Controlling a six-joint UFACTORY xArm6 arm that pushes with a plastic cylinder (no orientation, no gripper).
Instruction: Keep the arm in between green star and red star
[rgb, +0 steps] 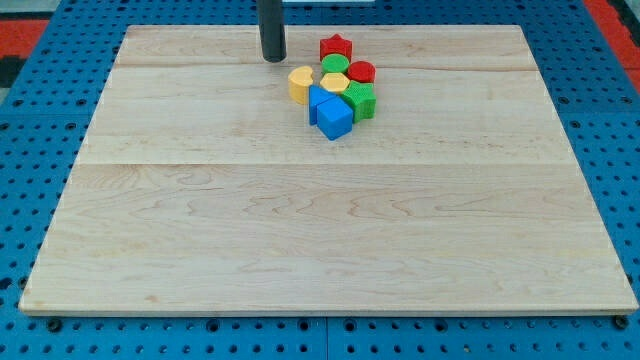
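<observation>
You've got my tip (273, 57) down on the board (300, 230) near the view's top edge, left of the block cluster and clear of it. There's no claw on this rig, only the rod, so there's no jaw state to tell.

Red star (336, 47) is the topmost block of the cluster, just right of the tip with a small gap between them. Green star (363, 101) sits at the cluster's lower right, below the red cylinder (362, 72). So you see the tip off to the left of both stars, not between them; it's about level with the red star and well above the green one.

The rest of the pile is packed tight:
- green cylinder (334, 65) just under the red star
- yellow block (335, 82) in the middle, shape unclear
- yellow block (300, 84) on the left edge, nearest the tip
- blue cube (335, 118) at the bottom, with another blue block (318, 100) touching it on the upper left

Board lies on a blue pegboard (40, 150).
</observation>
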